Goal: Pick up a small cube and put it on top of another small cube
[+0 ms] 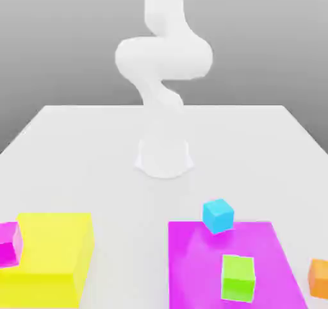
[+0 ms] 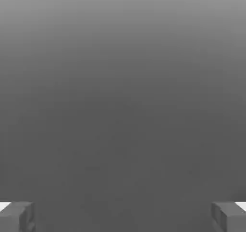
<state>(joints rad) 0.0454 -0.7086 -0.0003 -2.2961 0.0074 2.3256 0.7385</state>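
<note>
the gripper point(image 2: 123, 216) is spread wide and holds nothing, facing blank grey, well apart from the blue cube point(image 1: 218, 215) near the table's point(image 1: 96, 147) front edge.

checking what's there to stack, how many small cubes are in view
4. A blue cube at the far edge of the magenta block, a green cube on that block, an orange cube at the exterior view's right edge, a pink cube against the yellow block. More may lie out of frame.

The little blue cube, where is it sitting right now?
In the exterior view, the blue cube sits at the far edge of the big magenta block, toward the view's right, with the green cube nearer the camera.
</note>
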